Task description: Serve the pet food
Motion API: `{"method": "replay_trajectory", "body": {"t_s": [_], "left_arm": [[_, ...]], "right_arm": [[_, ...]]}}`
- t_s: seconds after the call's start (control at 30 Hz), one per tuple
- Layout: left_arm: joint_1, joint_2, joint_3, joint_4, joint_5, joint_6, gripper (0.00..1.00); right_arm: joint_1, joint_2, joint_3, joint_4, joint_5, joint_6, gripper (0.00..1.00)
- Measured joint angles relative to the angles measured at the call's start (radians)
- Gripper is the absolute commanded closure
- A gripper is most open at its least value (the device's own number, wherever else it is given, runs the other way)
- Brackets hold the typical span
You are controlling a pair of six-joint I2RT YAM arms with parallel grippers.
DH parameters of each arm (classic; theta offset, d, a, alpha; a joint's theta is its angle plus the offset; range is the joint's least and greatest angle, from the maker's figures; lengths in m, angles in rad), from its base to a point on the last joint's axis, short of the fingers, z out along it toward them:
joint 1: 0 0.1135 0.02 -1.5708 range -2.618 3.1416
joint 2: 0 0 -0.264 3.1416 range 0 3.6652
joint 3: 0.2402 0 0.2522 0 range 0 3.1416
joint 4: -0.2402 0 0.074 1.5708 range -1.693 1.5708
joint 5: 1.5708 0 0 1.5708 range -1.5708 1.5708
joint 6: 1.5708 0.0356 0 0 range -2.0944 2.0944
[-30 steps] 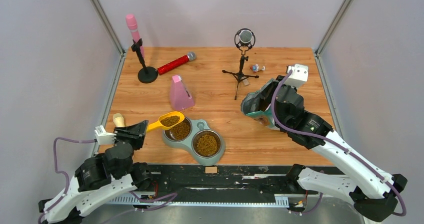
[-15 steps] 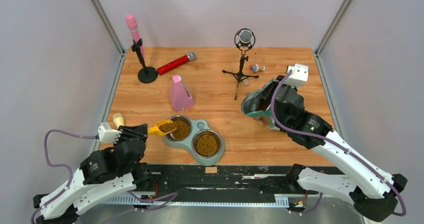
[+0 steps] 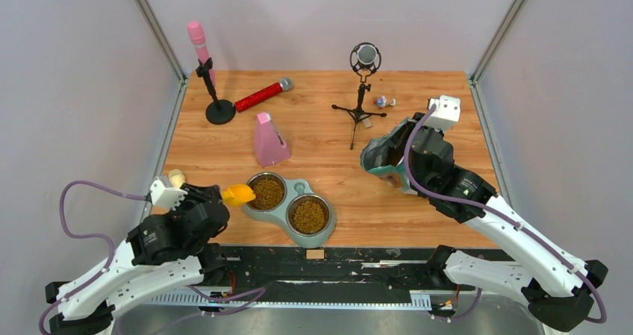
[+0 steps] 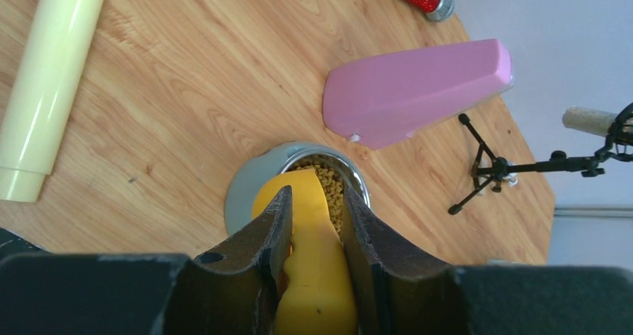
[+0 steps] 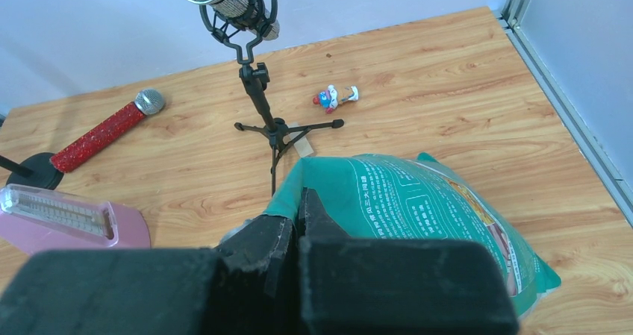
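Brown pet food fills both cups of the grey double bowl; the left heap and the right heap are both piled up. My left gripper is shut on the handle of a yellow scoop. The scoop is rolled over at the left cup's rim, with no kibble showing on it. In the left wrist view the scoop's back sits between the fingers above the kibble. My right gripper is shut on the open edge of the teal bag, which lies at the right.
A pink wedge-shaped box stands behind the bowl. Further back are a red glitter microphone, a pink microphone on a stand, a tripod microphone and a small figurine. A cream cylinder lies at the table's left edge.
The scoop, loaded with kibble a second ago, has been turned over at the left cup and its kibble is gone from view. The left wrist rolled and drew back. The right arm stayed still.
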Motion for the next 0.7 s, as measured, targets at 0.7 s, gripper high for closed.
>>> {"method": "replay_trajectory", "body": {"t_s": [0.7], "left_arm": [[0.0, 0.132, 0.137, 0.067, 0.0, 0.265, 1.0]], "right_arm": [[0.0, 0.0, 0.0, 0.0, 0.003, 0.0, 1.0]]}}
